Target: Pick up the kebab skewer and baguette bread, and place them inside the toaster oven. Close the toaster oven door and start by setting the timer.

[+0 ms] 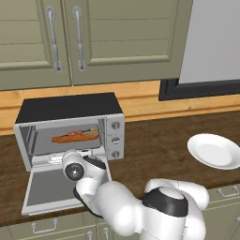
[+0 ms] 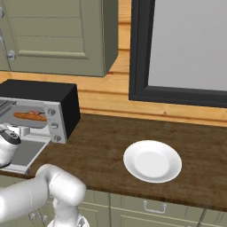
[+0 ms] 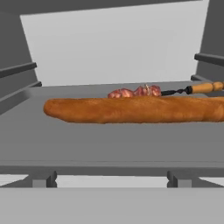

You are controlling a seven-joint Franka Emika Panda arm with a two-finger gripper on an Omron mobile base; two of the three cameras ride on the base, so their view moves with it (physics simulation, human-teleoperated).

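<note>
The arm [image 1: 117,206] reaches forward low, fingers spread.

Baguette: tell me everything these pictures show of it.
The baguette is a long, slim orange-brown loaf with a rounded left end, its crust looking rough and baked. It lies flat, lengthwise across the grey tray inside the toaster oven, whose door hangs open. The kebab skewer lies right behind it, parallel; whether they touch cannot be told. Its right end runs out of the hand view. Nothing grips it.
</note>
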